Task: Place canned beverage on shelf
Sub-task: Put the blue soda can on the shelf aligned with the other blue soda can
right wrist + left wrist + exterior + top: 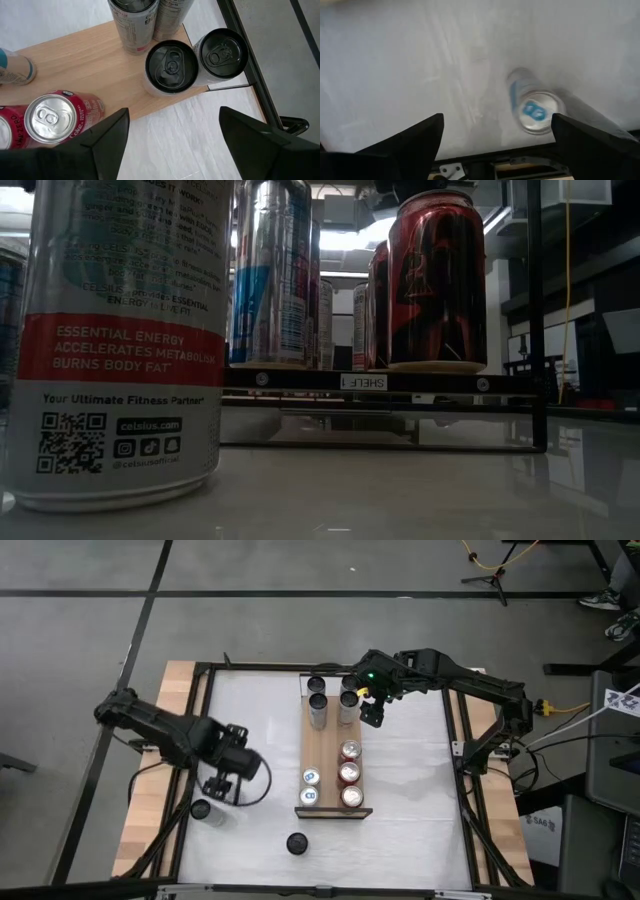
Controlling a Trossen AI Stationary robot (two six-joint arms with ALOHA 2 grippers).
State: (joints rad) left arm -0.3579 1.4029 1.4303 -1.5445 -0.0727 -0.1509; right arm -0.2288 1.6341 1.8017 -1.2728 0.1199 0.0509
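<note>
The shelf (331,745) is a light-brown plank lying mid-table, with a dark lip at its near end. Several cans stand on it: red ones (350,773), silver-blue ones (310,787) and dark-topped ones (318,705) at the far end. A silver can with a blue tab (203,810) (532,107) stands on the white table near the left edge. My left gripper (222,787) (497,135) hangs open just above and beside it, pointing down, with nothing between its fingers. My right gripper (372,712) (172,145) hovers open over the shelf's far right part, holding nothing.
A dark-topped can (296,842) stands alone near the table's front edge and fills the left of the low view (125,340). A black frame (200,700) and pale wooden strips (160,770) border the white table. Bare shelf wood (322,748) shows between the can groups.
</note>
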